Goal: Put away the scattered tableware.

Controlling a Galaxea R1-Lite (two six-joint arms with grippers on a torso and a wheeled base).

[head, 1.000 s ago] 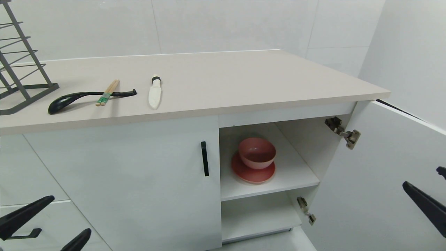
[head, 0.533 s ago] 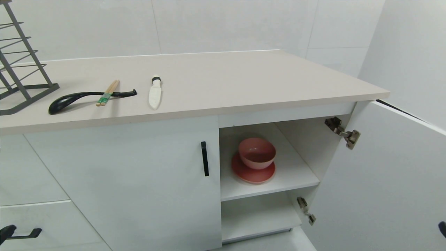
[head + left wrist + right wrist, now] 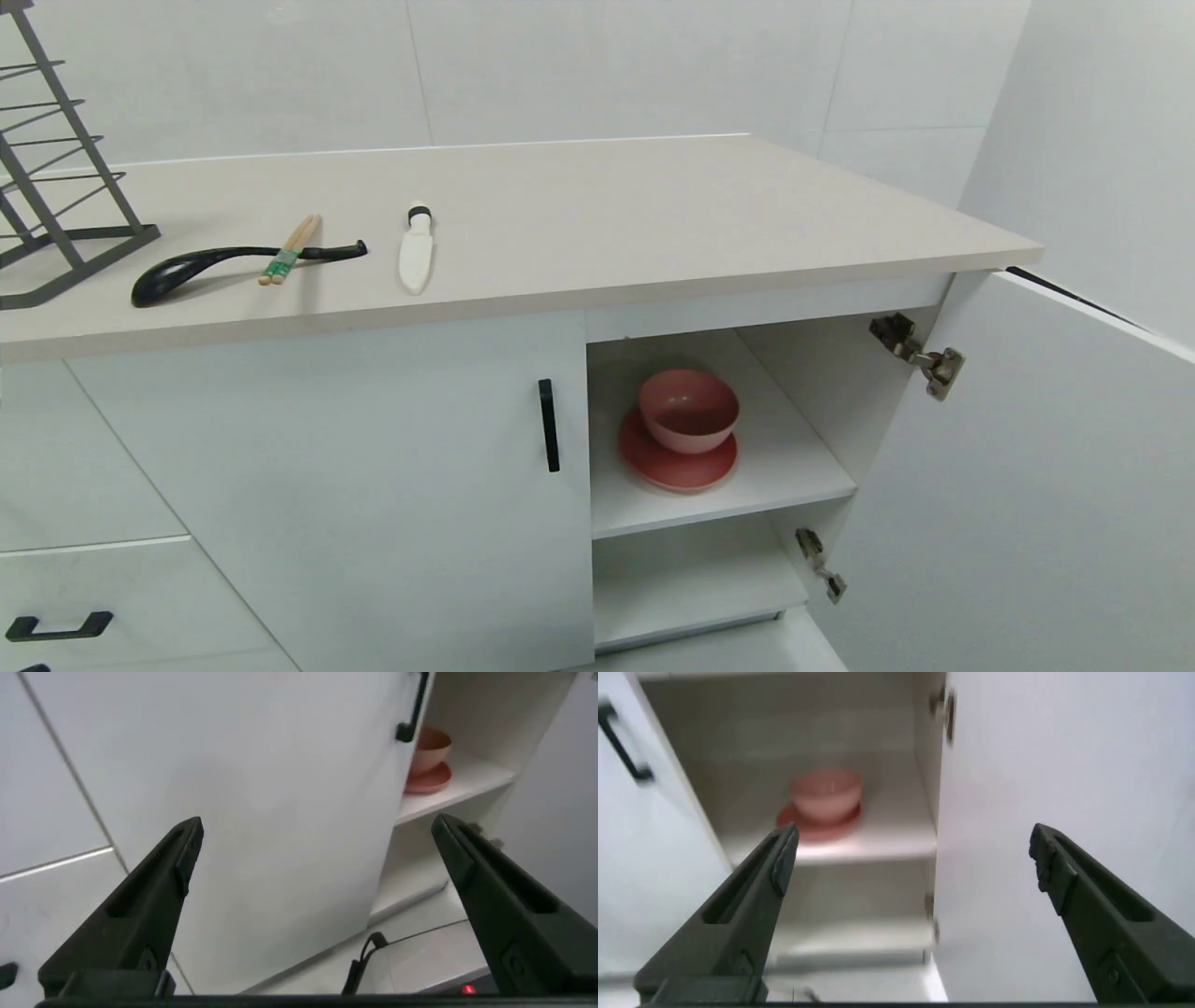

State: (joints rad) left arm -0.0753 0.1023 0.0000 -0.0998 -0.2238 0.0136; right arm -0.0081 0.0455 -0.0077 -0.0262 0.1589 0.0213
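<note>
Left pincer (image 3: 318, 826) and right pincer (image 3: 915, 833) both gape wide, holding nothing, while on the bench (image 3: 653, 205) lie a black ladle (image 3: 187, 266), green-banded chopsticks (image 3: 289, 247) and a white knife (image 3: 415, 252), a pink bowl (image 3: 689, 409) shelved beneath it

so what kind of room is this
Most likely a kitchen: a countertop with a ladle, chopsticks and a knife, and an open cabinet below holding a pink bowl on a plate.

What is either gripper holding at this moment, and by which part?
Nothing. The left gripper and right gripper are both open and empty; the ladle, chopsticks and knife lie on the countertop.
</note>
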